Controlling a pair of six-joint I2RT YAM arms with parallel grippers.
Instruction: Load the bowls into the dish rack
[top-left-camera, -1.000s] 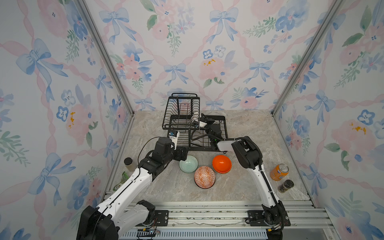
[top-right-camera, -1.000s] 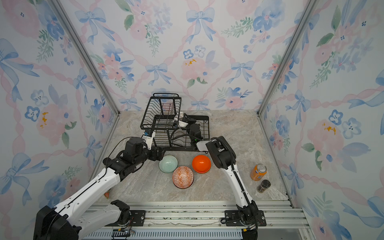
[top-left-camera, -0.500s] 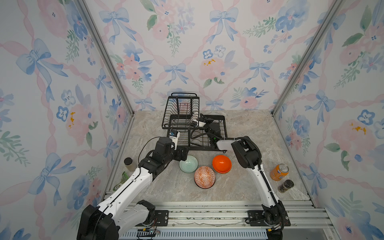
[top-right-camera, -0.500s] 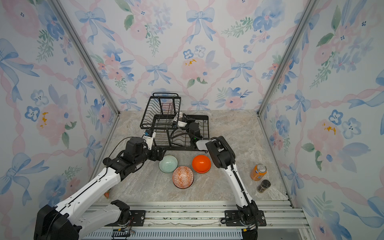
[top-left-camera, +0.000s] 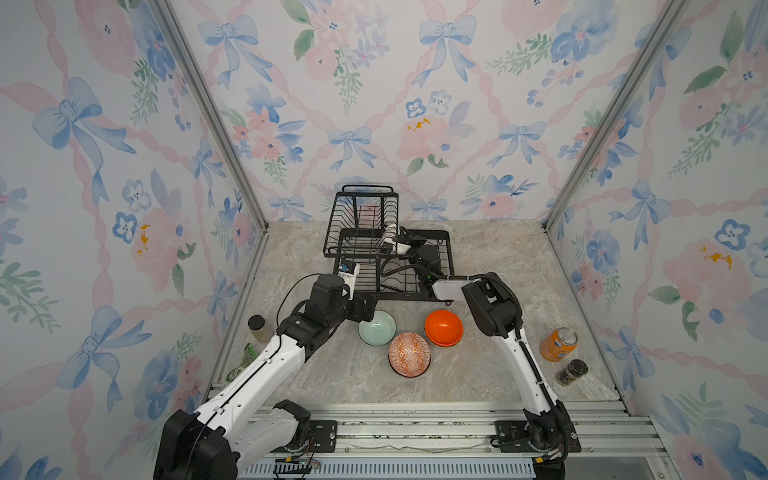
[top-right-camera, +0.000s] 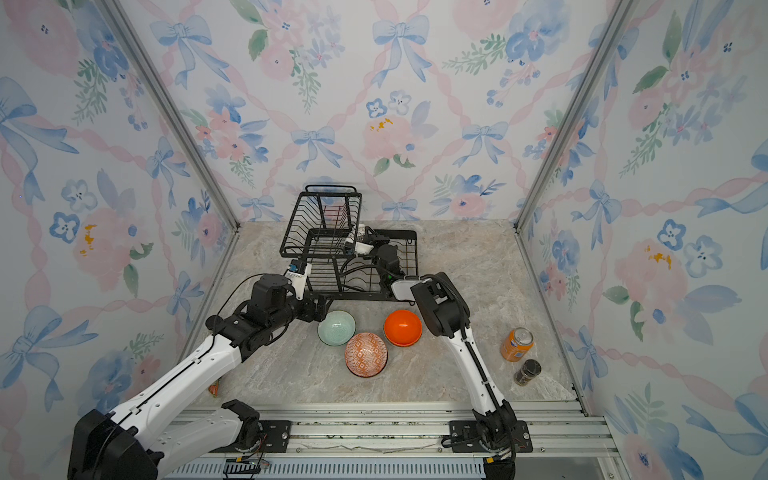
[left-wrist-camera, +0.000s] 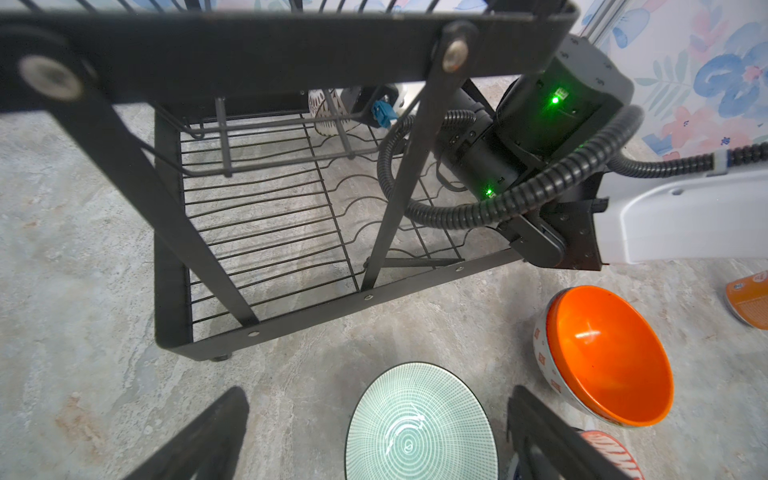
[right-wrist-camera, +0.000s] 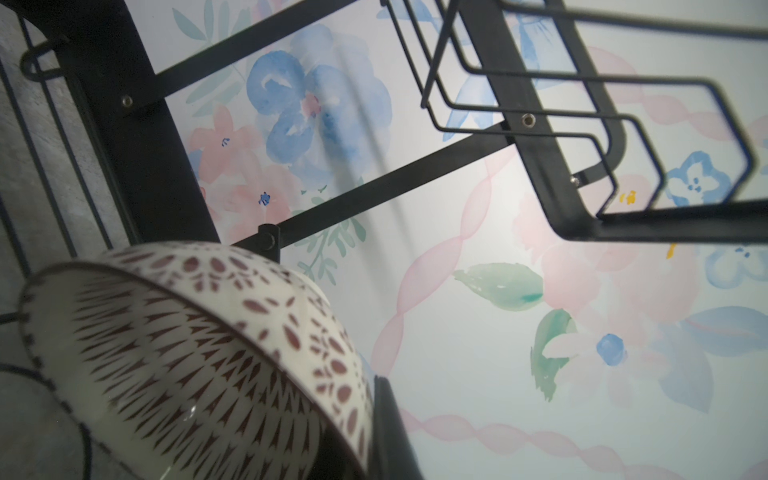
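The right gripper (top-left-camera: 395, 245) is clamping the rim of the glossy white-maroon patterned bowl (right-wrist-camera: 187, 353), holding it tilted inside the black wire dish rack (left-wrist-camera: 316, 313), above its slotted lower tray; the left gripper (top-left-camera: 369, 308) is hovering wide open by the round, fine-lined mint green bowl (top-left-camera: 377, 328) on the marble tabletop (top-left-camera: 478, 374)

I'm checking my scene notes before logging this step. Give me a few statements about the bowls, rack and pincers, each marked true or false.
The left pincer is open beside the mint green round bowl. True.
The right pincer grips the plain orange bowl. False: it is shut on the white dark-patterned bowl inside the black wire dish rack.
The orange-and-white patterned bowl lies in the rack. False: that patterned bowl rests on the marble tabletop.
The orange drink can stands upright. True.
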